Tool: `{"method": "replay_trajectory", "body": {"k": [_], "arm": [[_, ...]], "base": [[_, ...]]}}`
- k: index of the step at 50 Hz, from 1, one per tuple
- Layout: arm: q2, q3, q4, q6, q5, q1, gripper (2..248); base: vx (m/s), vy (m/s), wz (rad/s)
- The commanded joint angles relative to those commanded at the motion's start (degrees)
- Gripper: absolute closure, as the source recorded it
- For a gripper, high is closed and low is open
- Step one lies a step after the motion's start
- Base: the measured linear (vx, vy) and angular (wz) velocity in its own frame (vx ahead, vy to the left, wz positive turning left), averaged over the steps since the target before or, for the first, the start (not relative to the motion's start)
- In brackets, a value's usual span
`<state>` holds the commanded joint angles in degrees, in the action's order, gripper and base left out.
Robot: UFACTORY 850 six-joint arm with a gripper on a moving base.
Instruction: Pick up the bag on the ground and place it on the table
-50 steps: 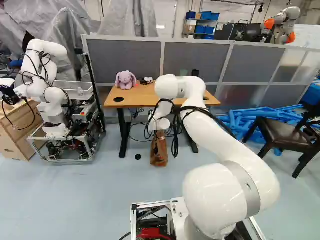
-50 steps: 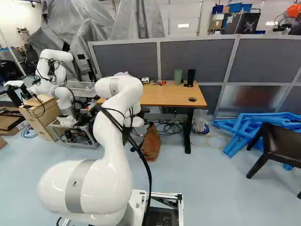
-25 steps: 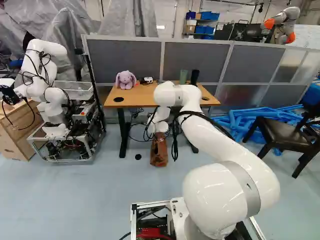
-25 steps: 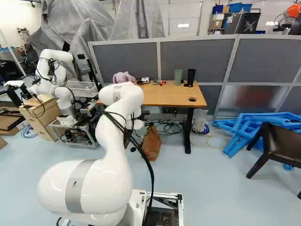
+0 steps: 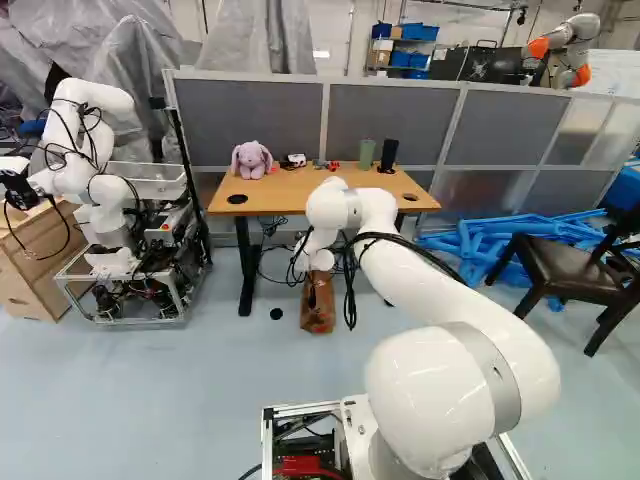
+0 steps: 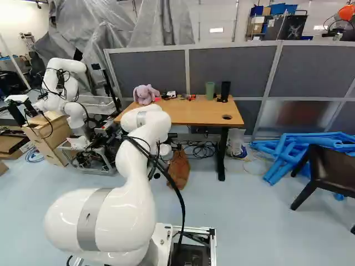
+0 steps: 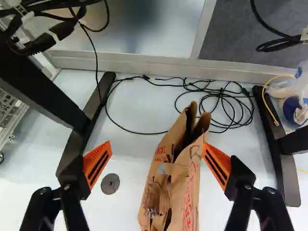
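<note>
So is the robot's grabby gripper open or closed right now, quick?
Gripper: open, holding nothing; the brown paper bag shows between its spread fingers, with a wide gap on one side.

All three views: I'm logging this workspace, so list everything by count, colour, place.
bag: one, brown, floor
table: one, brown-topped, ahead
plush rabbit: one, lilac, table
cups: two, green and black, table
small items: several, mixed, table
cables: several, black, behind bag
disc: one, dark, beside bag
plastic bag: one, clear, by table leg
partition: one, grey, behind table
tubes: many, blue, beside chair
chair: one, dark, right of table
another robot: one, white, left of table
cabinet: one, wooden, by another robot
gripper: one, black-orange, open, at bag
arm: one, white, before table
</note>
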<state>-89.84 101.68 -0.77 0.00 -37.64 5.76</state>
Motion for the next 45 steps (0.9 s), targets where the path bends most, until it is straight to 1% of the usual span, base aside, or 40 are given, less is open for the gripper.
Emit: {"method": "replay_trajectory", "body": {"k": [18,45], "arm": [[-5.6,7.0,-2.4,0.0,2.6,-0.1,3],[-14.6,18.6,-6.8,0.0,9.5,-0.2,3]], "base": [[0.0,0.0,0.0],[0.0,0.0,0.0]]}}
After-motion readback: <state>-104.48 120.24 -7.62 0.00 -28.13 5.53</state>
